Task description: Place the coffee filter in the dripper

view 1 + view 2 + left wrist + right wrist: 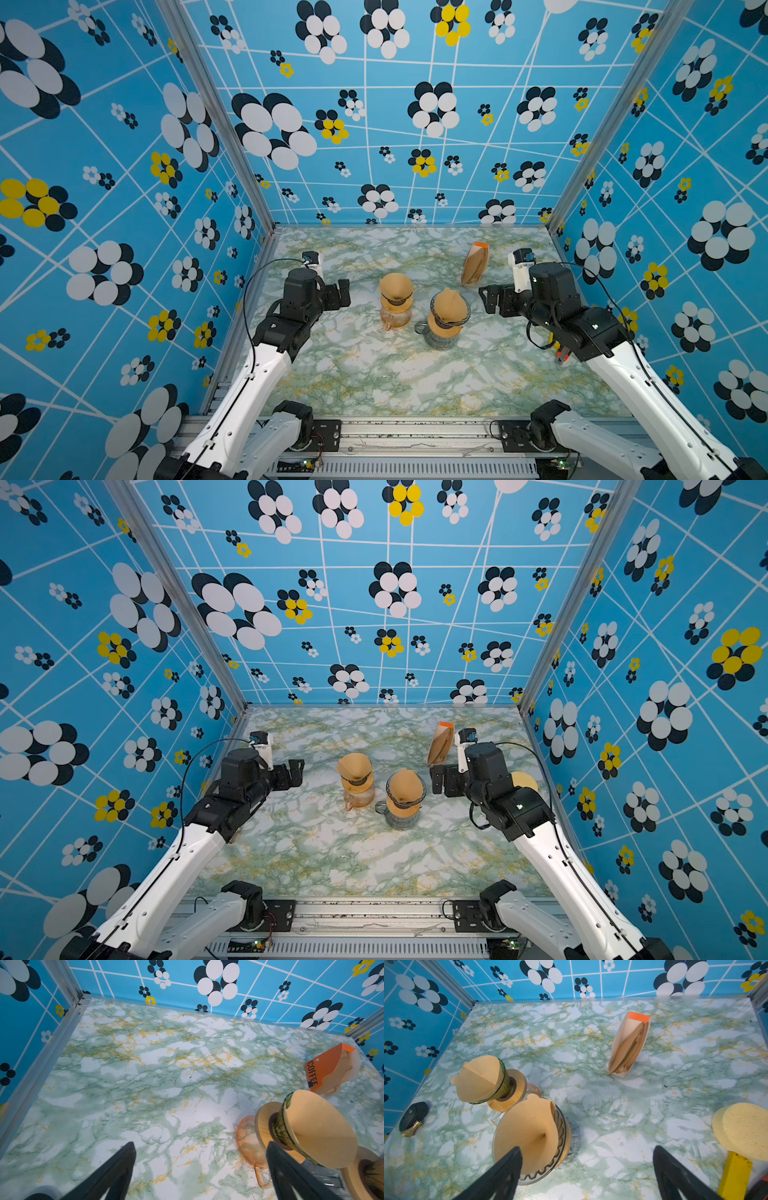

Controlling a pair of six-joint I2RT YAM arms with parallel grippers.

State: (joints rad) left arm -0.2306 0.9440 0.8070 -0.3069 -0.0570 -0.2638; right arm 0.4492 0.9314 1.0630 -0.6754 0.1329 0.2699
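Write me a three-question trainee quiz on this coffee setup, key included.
1. True or false: the left gripper is shut on something.
2. Multiple choice: of the green glass dripper and the clear ribbed glass dripper, how many hold a brown paper filter? A) none B) one C) two
3. Fill in: the orange-labelled pack of paper filters stands nearer the ___ gripper.

Key: 1 false, its jaws stand open and empty; 2 C; 3 right.
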